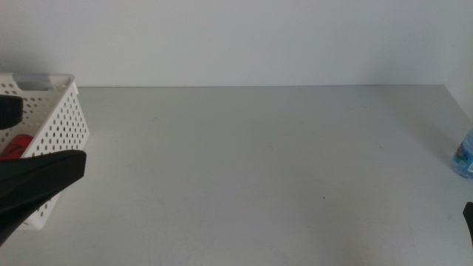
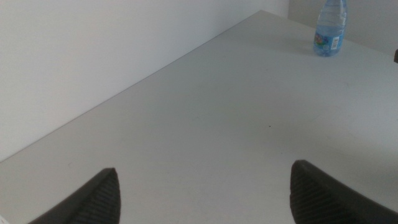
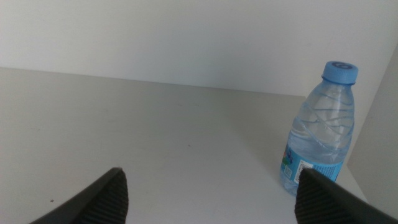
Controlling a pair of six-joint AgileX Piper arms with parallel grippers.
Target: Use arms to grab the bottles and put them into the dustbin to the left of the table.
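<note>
We see the left pincer [image 1: 33, 181] spread wide beside the white dustbin [image 1: 63, 118], a red can [image 1: 16, 146] inside; the right pincer [image 3: 211, 196], wide too, faces the upright water bottle [image 3: 320, 130] on the counter [image 1: 259, 170].

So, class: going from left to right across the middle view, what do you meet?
White dustbin with the left claw dark in front of it → bare grey table → water bottle at the right edge.

From my remote station, all I see apart from the job itself is a plain white wall [image 1: 259, 37], running pale and evenly lit across the back of the middle view, and filling the background of both wrist views, where a second pale wall [image 3: 387, 112] meets it.
</note>
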